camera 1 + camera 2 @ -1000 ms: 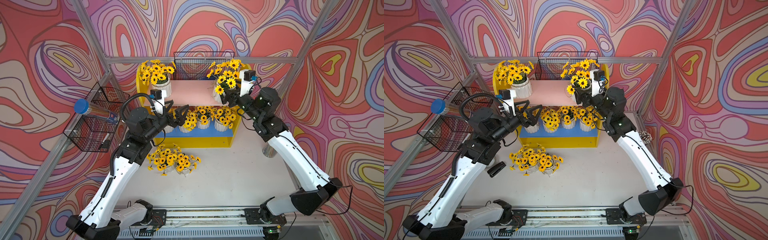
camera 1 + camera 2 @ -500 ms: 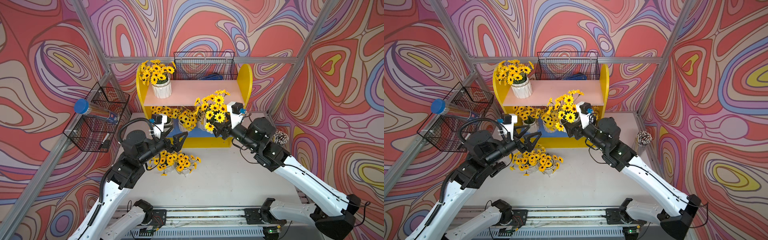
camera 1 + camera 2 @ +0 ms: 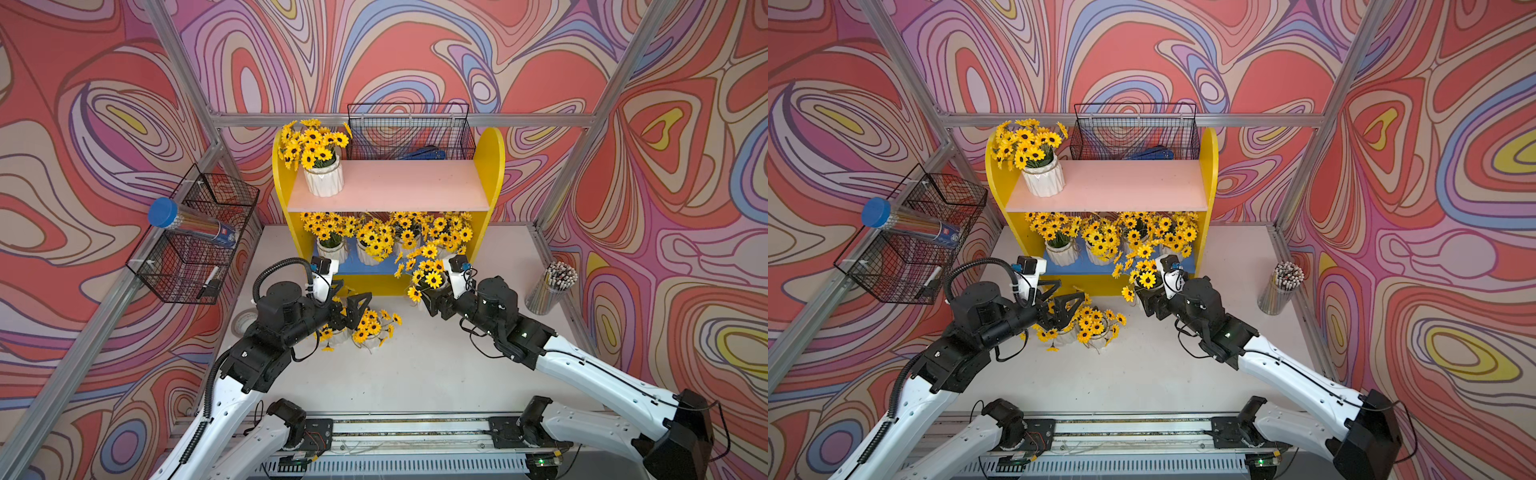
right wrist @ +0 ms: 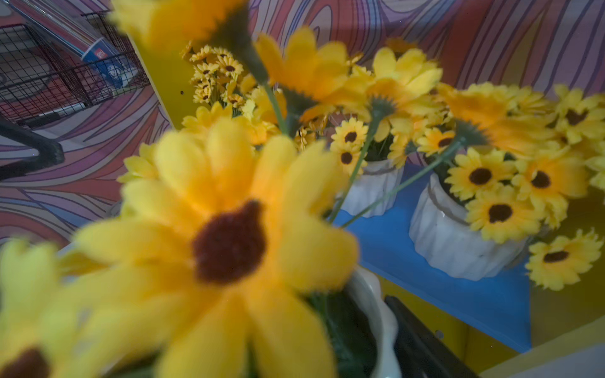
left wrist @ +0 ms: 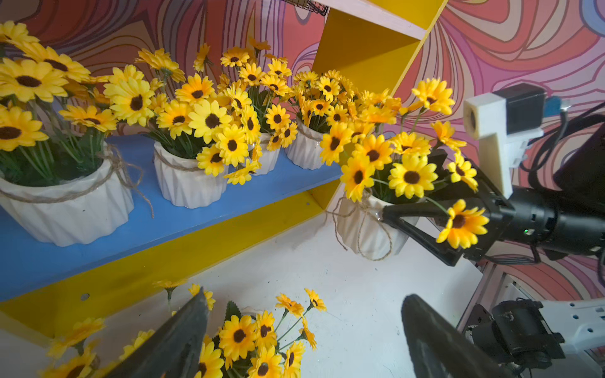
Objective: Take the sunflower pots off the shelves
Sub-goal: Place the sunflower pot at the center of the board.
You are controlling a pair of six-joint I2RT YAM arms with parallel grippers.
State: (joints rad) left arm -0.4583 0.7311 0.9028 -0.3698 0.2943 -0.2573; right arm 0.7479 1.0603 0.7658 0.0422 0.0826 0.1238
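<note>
The left gripper [image 3: 351, 294] stood wide apart and empty, directly above 2 sunflower pots [image 3: 365, 328] lying on the table [image 3: 436, 374]. Level with it, the right gripper [image 3: 432, 300] clasped a 3rd pot [image 5: 363, 229], just short of the shelves [image 3: 492, 166]. Beyond both grippers, 4 pots [image 5: 186, 186] sat on the blue lower board [image 5: 196, 225]. Farther and higher, 1 pot [image 3: 323, 183] stood on the pink upper board [image 3: 407, 187].

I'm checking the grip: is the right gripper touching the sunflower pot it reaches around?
Touching. The left wrist view shows a black finger of the right gripper pressed flat against the white wall of the sunflower pot, just under its rim.
</note>
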